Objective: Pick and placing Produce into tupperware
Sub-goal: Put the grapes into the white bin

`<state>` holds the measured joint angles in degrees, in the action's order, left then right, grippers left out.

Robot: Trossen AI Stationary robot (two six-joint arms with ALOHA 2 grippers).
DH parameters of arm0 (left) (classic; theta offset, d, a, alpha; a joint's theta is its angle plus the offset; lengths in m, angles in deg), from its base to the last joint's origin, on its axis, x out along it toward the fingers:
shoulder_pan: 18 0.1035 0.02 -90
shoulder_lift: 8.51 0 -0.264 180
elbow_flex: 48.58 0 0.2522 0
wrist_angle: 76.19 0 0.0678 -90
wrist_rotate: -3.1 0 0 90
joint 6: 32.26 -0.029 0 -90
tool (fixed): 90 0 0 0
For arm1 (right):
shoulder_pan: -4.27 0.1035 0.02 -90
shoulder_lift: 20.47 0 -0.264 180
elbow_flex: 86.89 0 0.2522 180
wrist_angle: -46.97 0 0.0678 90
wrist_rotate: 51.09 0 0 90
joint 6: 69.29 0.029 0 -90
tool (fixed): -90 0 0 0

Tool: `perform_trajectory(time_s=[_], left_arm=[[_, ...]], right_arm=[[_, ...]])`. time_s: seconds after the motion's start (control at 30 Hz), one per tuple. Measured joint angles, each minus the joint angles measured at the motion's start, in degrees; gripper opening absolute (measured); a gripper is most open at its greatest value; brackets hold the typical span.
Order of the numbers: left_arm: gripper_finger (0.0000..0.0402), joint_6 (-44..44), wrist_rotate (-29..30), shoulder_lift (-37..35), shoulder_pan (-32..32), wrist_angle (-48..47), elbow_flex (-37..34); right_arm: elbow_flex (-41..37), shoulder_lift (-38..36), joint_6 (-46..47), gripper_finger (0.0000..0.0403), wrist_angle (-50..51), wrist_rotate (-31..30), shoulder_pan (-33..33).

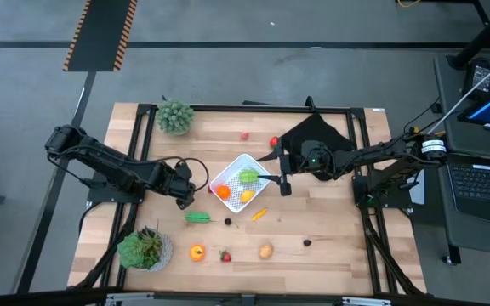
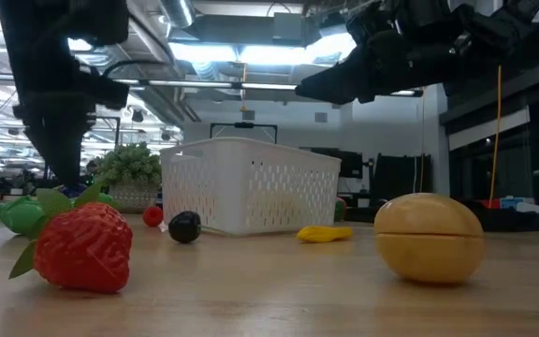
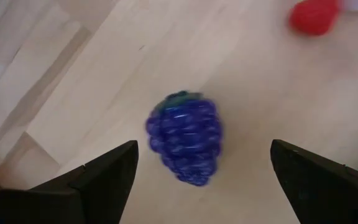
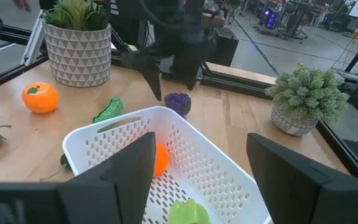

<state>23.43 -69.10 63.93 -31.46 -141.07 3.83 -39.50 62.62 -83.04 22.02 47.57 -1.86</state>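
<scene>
High view: a wooden surface (image 1: 330, 246) fills the middle of the frame. Near its centre sits the white tupperware (image 1: 228, 172), holding orange, yellow and green produce. At centre left, the left gripper (image 1: 185, 194) hovers with fingers spread wide over a purple grape bunch (image 3: 185, 140), not touching it. At centre right, the right gripper (image 1: 283, 174) hangs beside the tupperware's right edge, fingers apart and holding nothing. Along the lower part of the frame lie a green pepper (image 1: 197, 218), an orange (image 1: 196, 252), a strawberry (image 1: 225, 255) and a tan potato (image 1: 265, 251). Potted plants stand at upper left (image 1: 175, 116) and lower left (image 1: 145, 248).
</scene>
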Motion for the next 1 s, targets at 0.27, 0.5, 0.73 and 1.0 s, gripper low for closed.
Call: perform_trajectory(time_s=[0.27,0.5,0.73,1.0], left_arm=[[0.0356,1.1,-1.8,0.0,1.8,6.1,-5.1],[0.0356,0.8,-2.0,0.0,3.1,11.3,-8.0],[0.0356,0.8,-2.0,0.0,3.8,11.3,-8.6],[0.0356,0.8,0.7,0.0,3.8,11.9,-8.6]], right_arm=[[0.0,0.0,0.0,0.0252,-0.2,0.0,0.0],[0.0,0.0,-0.1,0.0252,-0.5,0.0,0.0],[0.0,0.0,-0.2,0.0252,-0.5,-0.1,0.0],[0.0,0.0,-0.2,0.0252,-0.5,-0.2,0.0]])
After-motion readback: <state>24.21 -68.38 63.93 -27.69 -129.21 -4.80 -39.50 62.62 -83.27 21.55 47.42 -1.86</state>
